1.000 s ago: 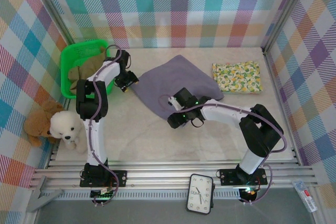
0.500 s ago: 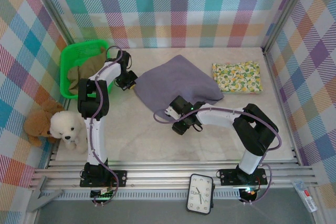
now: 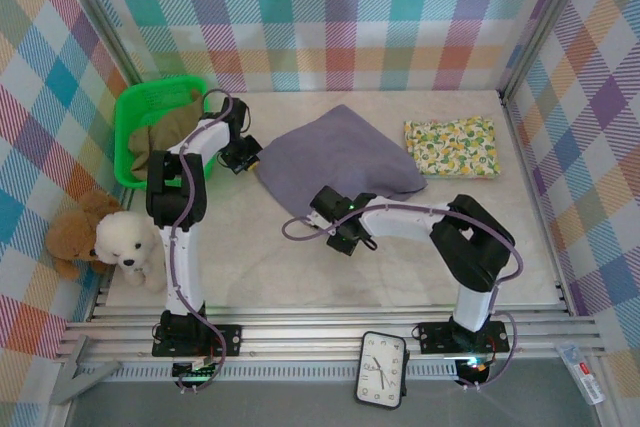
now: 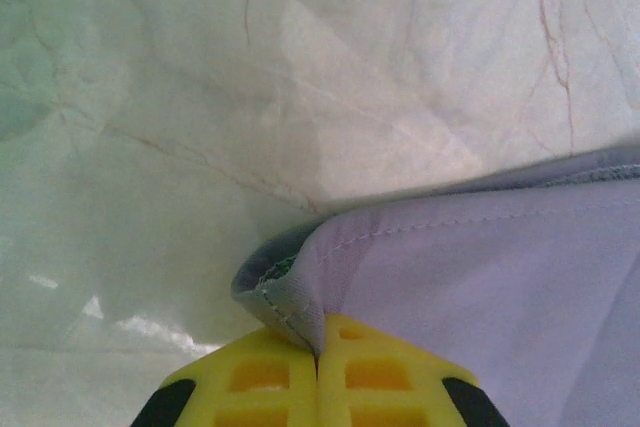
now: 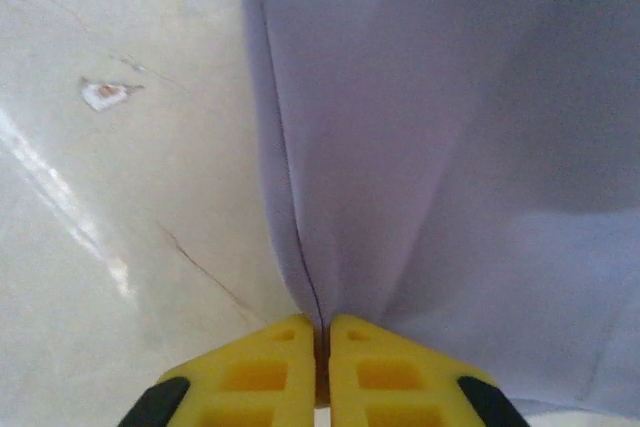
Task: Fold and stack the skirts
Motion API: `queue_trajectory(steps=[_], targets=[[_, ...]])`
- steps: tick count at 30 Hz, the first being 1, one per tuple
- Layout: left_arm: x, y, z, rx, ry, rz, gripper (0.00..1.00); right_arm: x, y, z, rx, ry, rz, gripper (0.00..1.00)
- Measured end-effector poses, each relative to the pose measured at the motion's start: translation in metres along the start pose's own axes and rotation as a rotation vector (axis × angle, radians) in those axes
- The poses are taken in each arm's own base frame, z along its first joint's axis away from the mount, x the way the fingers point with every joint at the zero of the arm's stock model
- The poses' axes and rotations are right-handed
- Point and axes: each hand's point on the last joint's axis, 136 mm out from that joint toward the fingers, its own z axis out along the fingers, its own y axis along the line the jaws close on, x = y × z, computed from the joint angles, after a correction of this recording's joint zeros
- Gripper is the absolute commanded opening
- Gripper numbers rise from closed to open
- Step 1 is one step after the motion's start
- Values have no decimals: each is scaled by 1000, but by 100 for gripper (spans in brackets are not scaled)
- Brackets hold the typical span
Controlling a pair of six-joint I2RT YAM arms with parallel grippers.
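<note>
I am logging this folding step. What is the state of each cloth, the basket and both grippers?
Plain grey-lavender cloth skirt: spread out, unfolded, pinched at two places.
White skirt with yellow-green floral print: folded flat, apart from the grippers.
Green plastic basket: upright, partly filled.
Olive-khaki cloth: crumpled inside that basket.
Left gripper: shut on the grey-lavender skirt's corner.
Right gripper: shut on its edge.

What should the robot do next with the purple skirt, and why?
Probably lift both pinched corners and carry them across to fold the grey-lavender skirt in half. The left claw and right claw are each shut on an edge, and it lies spread flat.
</note>
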Motion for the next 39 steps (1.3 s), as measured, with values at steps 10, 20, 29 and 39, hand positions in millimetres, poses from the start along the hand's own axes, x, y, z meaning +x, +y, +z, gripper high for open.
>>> queue_trajectory(steps=[10,20,29,39], targets=[[-24,-63,-205,354,-290,39,0,-29,-129,-210,270,-555,265,0],[41,-102,-433,768,-598,240,0,-22,-156,-335,346,-883,301,0],[106,-80,-496,898,-643,351,0,-3,-114,-429,267,-1210,183,0],[77,-65,-471,750,-669,232,0,-9,-138,-355,313,-1068,254,0]])
